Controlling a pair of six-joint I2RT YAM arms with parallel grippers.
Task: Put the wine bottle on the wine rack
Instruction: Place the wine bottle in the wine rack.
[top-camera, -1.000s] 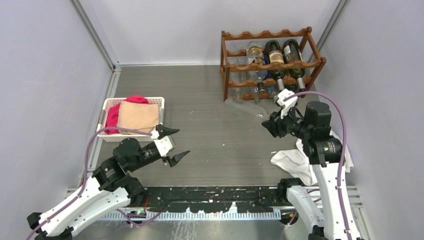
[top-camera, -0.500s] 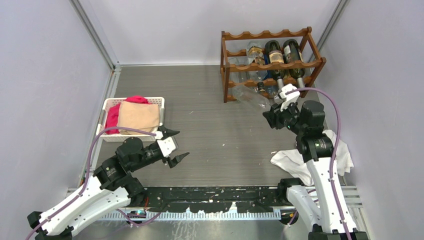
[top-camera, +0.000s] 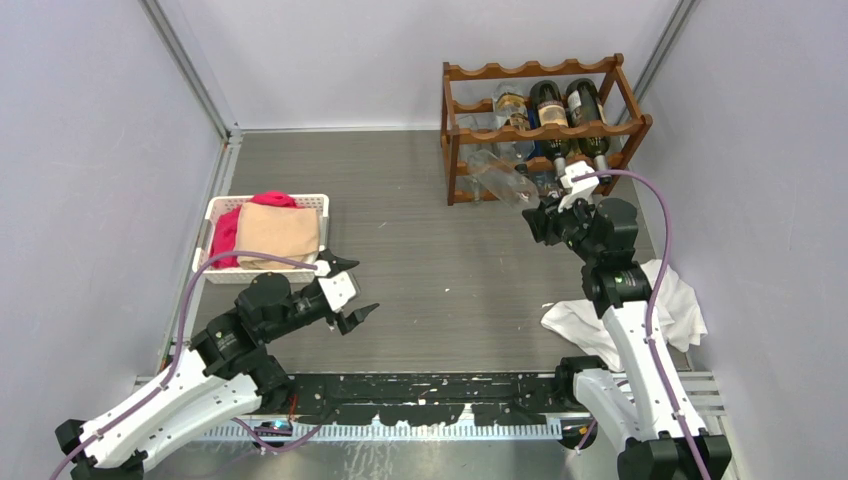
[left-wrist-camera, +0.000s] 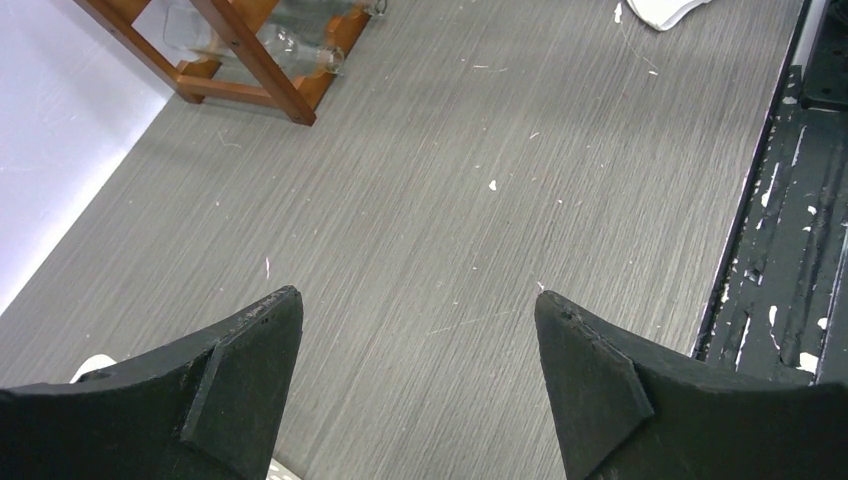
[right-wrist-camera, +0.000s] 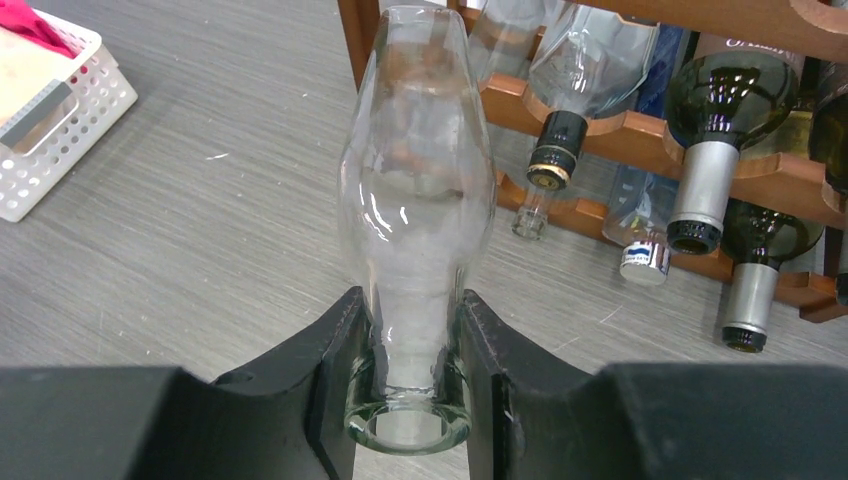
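**A:** Where is the wine bottle (right-wrist-camera: 415, 200)?

**B:** It is clear glass, gripped at the neck by the right gripper (right-wrist-camera: 412, 305), jaws clenched on it; the base points at the wine rack (top-camera: 545, 130) in the upper right of the overhead view, close to the rack's lower left corner; it looks lifted off the table (top-camera: 420, 250).

**A:** What could go wrong?

**B:** Only the thin, smooth neck is pinched, so the heavy body could sag or slip; the base could strike the left post or a wavy rail instead of settling in a hollow; a sideways swing could knock the necks of the dark bottles (right-wrist-camera: 705, 130) that poke out in front.

**A:** And the left gripper (left-wrist-camera: 415, 300)?

**B:** Jaws spread wide, grasping nothing, over bare table at the lower left of the overhead view.

**A:** What is hard to see?

**B:** Clear bottles in the lower tiers blend into the wood, so I cannot tell which hollows are free; the wrist view cuts off the rack's right end and top; from above, the arm covers part of the bottom tier.
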